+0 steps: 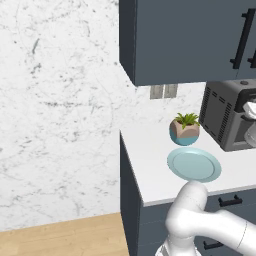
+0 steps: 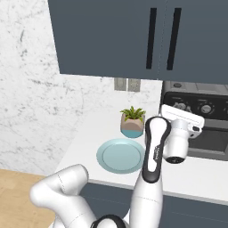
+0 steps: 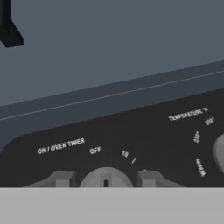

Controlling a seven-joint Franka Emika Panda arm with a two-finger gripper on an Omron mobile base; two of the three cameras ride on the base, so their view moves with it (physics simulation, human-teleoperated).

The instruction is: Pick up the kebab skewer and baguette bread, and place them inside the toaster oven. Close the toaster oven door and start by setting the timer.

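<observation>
The oven is seen on the white counter under the dark blue cabinets, with slotted vents on its side and its control panel along the top of its front. In the right base view the door below that panel appears to be shut, though part of it is hidden by the arm. The gripper is held right at the panel: in the hand view its two fingertips are placed on either side of the timer knob, under the words "ON / OVEN TIMER" and "OFF". The jaws are set narrow about the knob; whether the pads actually press on it cannot be told. A second knob, marked "TEMPERATURE", is seen at the right edge of that view. On the counter beside the oven a potted plant stands, and just in front of it a light-blue plate lies. The skewer and the baguette cannot be made out; the oven's inside is hidden.
</observation>
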